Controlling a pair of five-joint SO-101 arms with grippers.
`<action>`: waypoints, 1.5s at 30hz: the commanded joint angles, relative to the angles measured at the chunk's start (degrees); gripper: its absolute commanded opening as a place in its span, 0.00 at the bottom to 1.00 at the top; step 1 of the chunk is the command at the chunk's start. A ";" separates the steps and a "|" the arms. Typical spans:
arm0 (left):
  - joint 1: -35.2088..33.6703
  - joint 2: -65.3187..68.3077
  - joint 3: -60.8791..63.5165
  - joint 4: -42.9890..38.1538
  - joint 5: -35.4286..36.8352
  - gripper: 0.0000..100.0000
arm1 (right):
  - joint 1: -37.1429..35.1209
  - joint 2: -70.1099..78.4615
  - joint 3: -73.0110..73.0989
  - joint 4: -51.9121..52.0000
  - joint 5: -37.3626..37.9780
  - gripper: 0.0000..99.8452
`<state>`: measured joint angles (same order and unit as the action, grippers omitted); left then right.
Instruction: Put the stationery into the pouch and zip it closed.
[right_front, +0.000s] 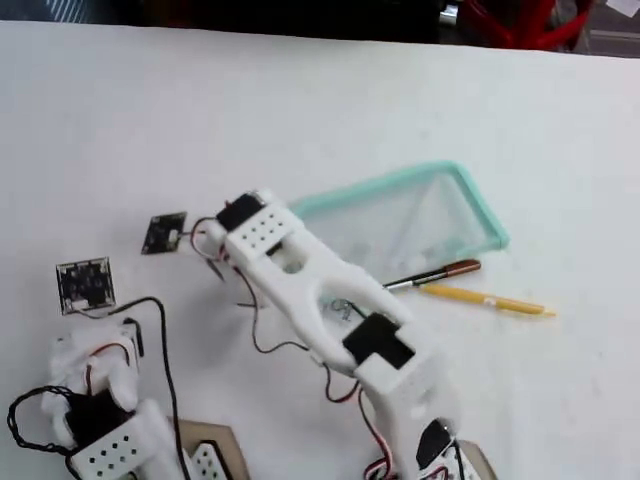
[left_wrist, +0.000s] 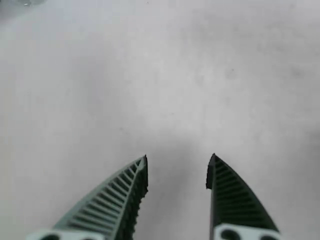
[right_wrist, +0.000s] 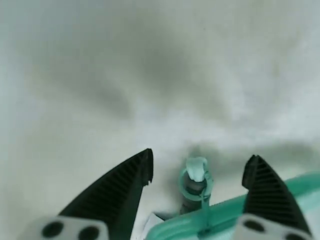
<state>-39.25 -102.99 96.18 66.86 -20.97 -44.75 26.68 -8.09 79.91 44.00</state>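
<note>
Right gripper (right_wrist: 200, 156): released, jaws spread wide, nothing held. The teal zipper pull (right_wrist: 196, 172) sits in the gap between the two ribbed black fingers (right_wrist: 122, 187), not touching either one. The pull hangs off the teal-trimmed edge of the pouch (right_wrist: 220, 212), which lies just under the fingertips.

From above, the right arm (right_front: 300, 270) stretches across the table (right_front: 150, 120) to the corner of the pouch (right_front: 410, 215) nearest the left arm. The pouch lies flat, clear-walled with a teal border. Cannot tell whether the zip is open or shut.

Stationery, both pieces outside the pouch on the bare table, just beside the long edge nearest the arms:
- brown-and-silver pen (right_front: 435, 275) (pen or brush, cannot tell), lying at a slant.
- yellow pen (right_front: 485, 299) (pen or pencil, cannot tell), just beside the first. The two spread apart toward the ends away from the arm.

Left gripper (left_wrist: 177, 159): also released, jaws apart, nothing between them, over plain white tabletop (left_wrist: 150, 75). The left arm (right_front: 100, 400) sits folded at the near corner of the table, well apart from the pouch. A small black camera board (right_front: 85, 283) is at its wrist, and a second camera board (right_front: 165, 232) is by the right arm's wrist.
</note>
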 joint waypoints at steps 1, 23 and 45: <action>-0.40 -0.40 -0.88 -1.49 -0.44 0.20 | 3.21 0.75 -2.64 -0.40 2.64 0.26; -0.40 -0.40 -0.88 -1.49 -0.35 0.20 | 6.55 8.48 0.00 -2.95 7.82 0.23; 3.65 -0.40 -1.05 -2.29 -0.09 0.20 | 9.54 -8.75 -28.22 6.11 2.81 0.02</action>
<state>-37.76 -102.99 96.18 65.54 -20.97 -37.36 22.73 -29.19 85.71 49.63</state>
